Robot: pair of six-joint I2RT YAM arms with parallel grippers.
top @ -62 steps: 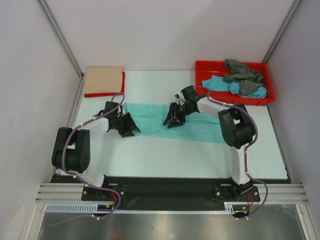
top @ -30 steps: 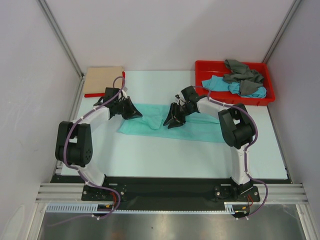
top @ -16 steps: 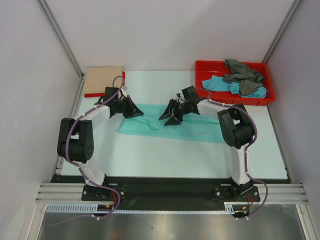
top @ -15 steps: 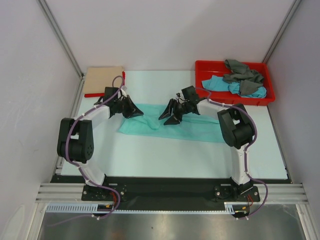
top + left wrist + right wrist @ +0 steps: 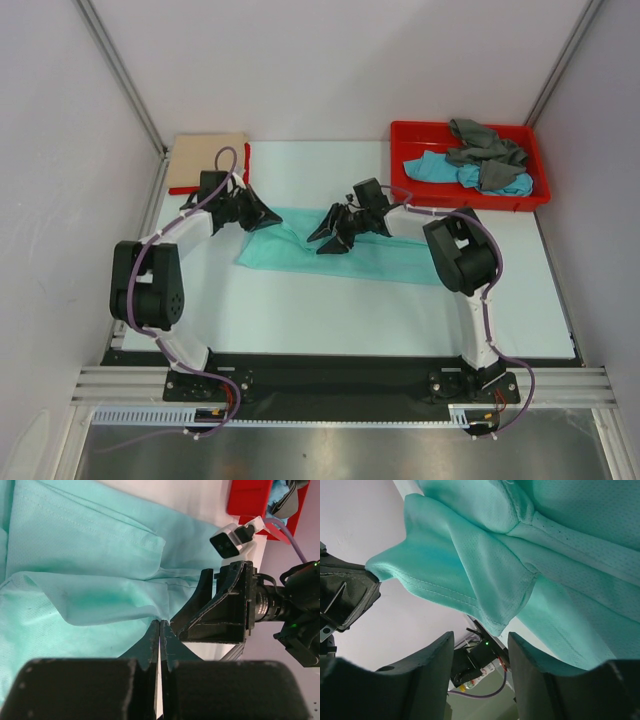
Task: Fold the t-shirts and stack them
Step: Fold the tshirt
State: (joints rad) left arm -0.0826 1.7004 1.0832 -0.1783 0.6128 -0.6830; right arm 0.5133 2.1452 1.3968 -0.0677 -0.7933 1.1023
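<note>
A mint-green t-shirt (image 5: 380,255) lies spread across the middle of the table. My left gripper (image 5: 270,217) is shut on its left corner, and the left wrist view shows the cloth (image 5: 75,545) pinched at the tips (image 5: 159,626) and pulled taut. My right gripper (image 5: 322,238) hovers over the shirt's middle with its jaws open. In the right wrist view a loose fold of the shirt (image 5: 570,555) hangs just ahead of the gap (image 5: 480,645), held by neither finger. A folded beige t-shirt (image 5: 205,160) rests on a red one (image 5: 205,189) at the back left.
A red tray (image 5: 450,198) at the back right holds a crumpled grey t-shirt (image 5: 485,145) and a turquoise-blue t-shirt (image 5: 440,168). White walls and metal posts close in the back and sides. The two grippers face each other, a short gap apart.
My right gripper has opened wider and shifted left. My left gripper has drawn slightly back and up, now holding the mint-green shirt's corner.
</note>
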